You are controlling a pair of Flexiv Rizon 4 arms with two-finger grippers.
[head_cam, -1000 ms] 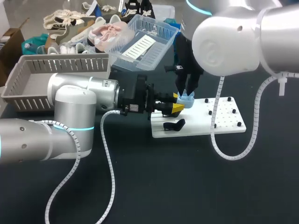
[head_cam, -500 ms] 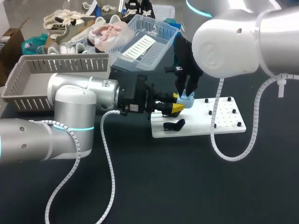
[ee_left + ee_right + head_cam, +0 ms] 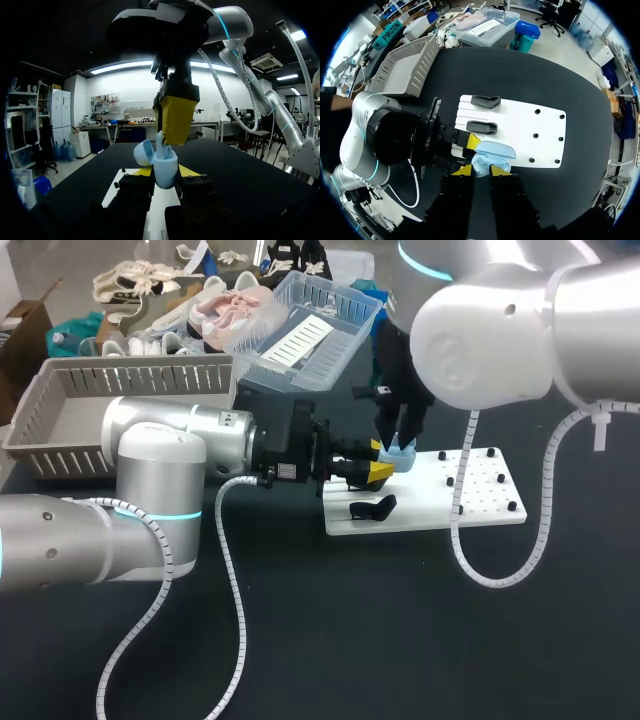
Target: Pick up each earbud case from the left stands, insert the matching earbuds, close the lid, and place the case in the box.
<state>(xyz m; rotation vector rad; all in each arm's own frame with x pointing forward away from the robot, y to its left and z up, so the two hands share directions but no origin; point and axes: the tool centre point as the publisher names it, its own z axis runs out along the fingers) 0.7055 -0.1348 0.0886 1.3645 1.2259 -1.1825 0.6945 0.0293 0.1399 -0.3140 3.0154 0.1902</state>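
Change: almost none since a second ago; the light blue plastic earbud case (image 3: 401,451) sits where it was, as does everything around it.
Case: held in the air over the far left corner of the white pegged board (image 3: 485,502), lid hinged open.
Left claw (image 3: 166,172): comes in level from the left, narrowly parted, with a yellow tip on either flank of the case's lower shell; it appears to have hold of it.
Right claw (image 3: 481,170): straight above the case, pointing down; I cannot tell whether it grips.
Key relation: the case's open mouth faces up at the right claw, and its long axis appears to run left-right along the board. I judge the next insert or lid push comes from above while the left claw braces.
Views: the right wrist view shows two black elongated holders (image 3: 486,101) on the board's left end. The head view shows both, though the left claw partly covers the farther one.
Box: grey slatted basket (image 3: 60,405), far left, well apart from the case.
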